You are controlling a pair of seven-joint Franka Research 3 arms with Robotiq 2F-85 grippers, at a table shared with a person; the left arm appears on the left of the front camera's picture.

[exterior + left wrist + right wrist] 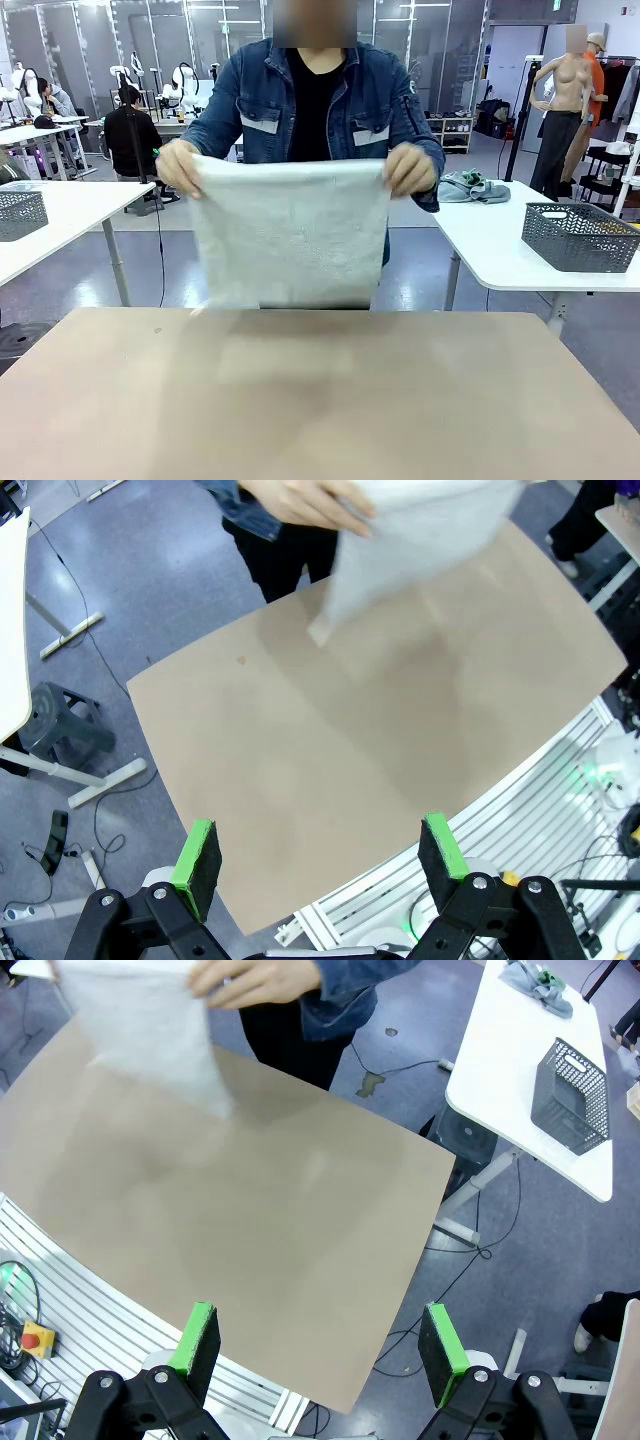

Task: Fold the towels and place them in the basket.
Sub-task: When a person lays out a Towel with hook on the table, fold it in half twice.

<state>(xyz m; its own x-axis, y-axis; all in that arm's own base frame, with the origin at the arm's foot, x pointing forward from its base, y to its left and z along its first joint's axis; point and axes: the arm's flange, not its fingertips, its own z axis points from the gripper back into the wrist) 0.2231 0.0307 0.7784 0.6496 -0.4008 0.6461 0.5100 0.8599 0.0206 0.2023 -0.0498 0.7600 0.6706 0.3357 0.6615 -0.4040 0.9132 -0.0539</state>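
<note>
left claw (320, 865), right claw (318, 1350): wide, empty | towel (290, 235) held by person (310, 100) past far edge of surface (320, 420); neither nearer

The towel (290, 235) is a plain pale grey-white. The table (320, 410) is flat tan. The person's jacket (385, 105) is blue denim with pale grey chest strips, and the shirt (312, 100) is black. The basket (578, 237) is dark grey lattice, and the side table (490, 245) is white. The left gripper (320, 860) and right gripper (320, 1345) are black with green pads (197, 858).
</note>
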